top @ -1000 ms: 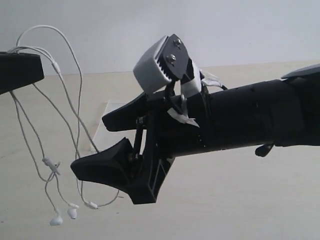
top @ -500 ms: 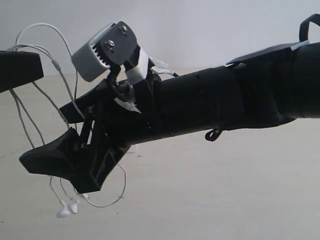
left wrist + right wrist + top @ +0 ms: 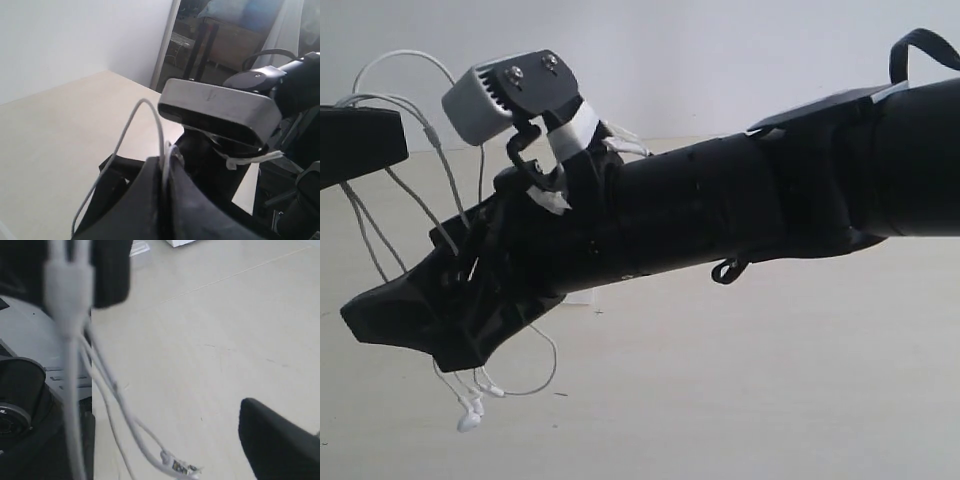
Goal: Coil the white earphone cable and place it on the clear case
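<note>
Exterior view: right gripper, jaws spread, has swept in among the cable strands hanging below the left gripper pinching it; coiling barely begun.

Thin white earphone cable hangs in loose, tangled loops in mid-air, its two earbuds dangling lowest.

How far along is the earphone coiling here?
Done: the thin white earphone cable is lifted, pinched by the left gripper, jaws shut, hanging in loose loops. In hand: the right gripper, jaws open, reaches among the strands. Left: coiling it and setting it on the clear plastic case.
</note>
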`<move>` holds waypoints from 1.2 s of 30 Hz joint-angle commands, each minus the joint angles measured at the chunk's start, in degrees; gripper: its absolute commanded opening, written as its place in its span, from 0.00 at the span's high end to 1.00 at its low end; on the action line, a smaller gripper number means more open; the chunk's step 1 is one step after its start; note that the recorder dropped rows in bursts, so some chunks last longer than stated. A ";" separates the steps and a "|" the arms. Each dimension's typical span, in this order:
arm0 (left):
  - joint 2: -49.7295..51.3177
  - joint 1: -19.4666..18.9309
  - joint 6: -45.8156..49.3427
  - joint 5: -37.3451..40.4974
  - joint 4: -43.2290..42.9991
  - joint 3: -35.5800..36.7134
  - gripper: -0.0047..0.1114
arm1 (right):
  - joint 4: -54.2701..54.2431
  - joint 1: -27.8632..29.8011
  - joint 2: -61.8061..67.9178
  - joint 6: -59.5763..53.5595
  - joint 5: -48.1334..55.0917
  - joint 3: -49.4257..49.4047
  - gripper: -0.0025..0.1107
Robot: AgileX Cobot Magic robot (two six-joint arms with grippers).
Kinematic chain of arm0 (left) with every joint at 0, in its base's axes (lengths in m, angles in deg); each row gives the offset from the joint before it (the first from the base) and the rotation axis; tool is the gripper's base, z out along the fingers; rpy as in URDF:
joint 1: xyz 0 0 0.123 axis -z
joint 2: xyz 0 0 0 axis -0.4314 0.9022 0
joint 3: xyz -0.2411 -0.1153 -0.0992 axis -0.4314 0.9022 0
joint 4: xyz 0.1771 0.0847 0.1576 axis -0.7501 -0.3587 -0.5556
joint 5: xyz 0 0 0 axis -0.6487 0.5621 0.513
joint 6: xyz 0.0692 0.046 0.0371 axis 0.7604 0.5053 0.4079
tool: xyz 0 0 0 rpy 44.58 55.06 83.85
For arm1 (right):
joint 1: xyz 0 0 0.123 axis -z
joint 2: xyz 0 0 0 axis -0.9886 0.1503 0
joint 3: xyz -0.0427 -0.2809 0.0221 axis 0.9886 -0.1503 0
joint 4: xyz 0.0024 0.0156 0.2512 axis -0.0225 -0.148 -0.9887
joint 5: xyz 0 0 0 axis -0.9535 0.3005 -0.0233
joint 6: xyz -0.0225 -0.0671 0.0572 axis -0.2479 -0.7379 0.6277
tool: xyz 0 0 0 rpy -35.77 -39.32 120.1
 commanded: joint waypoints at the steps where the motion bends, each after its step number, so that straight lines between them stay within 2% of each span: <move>1: -0.26 -0.17 -0.35 0.54 0.11 -0.28 0.96 | 10.35 -0.13 -0.51 9.79 -2.85 0.29 0.30; 6: -0.26 -0.17 -0.33 1.00 0.07 -0.28 0.96 | 20.68 -0.13 -2.94 19.60 -4.41 0.29 0.30; 12: -0.26 -0.17 -0.33 1.00 0.07 -0.28 0.96 | 23.88 -0.13 -7.46 22.14 -7.29 0.19 0.30; 16: -0.26 -0.17 -1.21 0.98 0.07 -0.28 0.96 | 32.71 -0.13 -9.69 30.03 -8.67 0.19 0.30; 19: -0.26 -0.17 -1.36 0.98 0.17 -0.28 0.96 | 35.38 -0.13 -9.57 31.71 -12.86 0.19 0.27; 22: -0.26 -0.17 -1.36 0.98 0.67 -0.28 0.96 | 30.82 -0.13 -7.53 30.09 -17.07 0.19 0.22; 27: -0.26 -0.17 -1.36 0.98 1.11 -0.28 0.96 | 14.73 -0.13 -3.63 14.95 -11.27 0.19 0.22; 36: -0.26 -0.17 -1.36 1.57 0.92 -0.28 0.96 | 10.85 -0.13 -3.47 7.49 -8.22 0.19 0.22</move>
